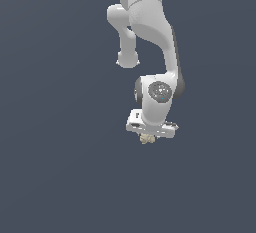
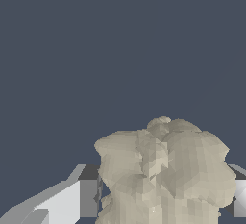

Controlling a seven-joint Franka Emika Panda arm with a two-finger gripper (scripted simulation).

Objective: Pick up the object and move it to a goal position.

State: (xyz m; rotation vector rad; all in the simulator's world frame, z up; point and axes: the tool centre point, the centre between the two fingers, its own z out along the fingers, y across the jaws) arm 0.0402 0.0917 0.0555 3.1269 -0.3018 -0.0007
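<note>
The object (image 1: pixel 146 139) is a small lumpy beige clump showing just under the white hand of the arm in the exterior view. My gripper (image 1: pixel 147 135) points downward, and its fingers are mostly hidden behind the hand and the clump. In the wrist view the object (image 2: pixel 163 170) fills the space between the two grey-white fingers. One finger (image 2: pixel 72 200) presses against one side of the clump, and the other finger (image 2: pixel 239 198) meets the opposite side. The gripper (image 2: pixel 166 201) is shut on the object.
A plain dark blue-grey surface (image 1: pixel 60 167) lies all around. The white arm links (image 1: pixel 150 32) rise above the hand toward the exterior view's top.
</note>
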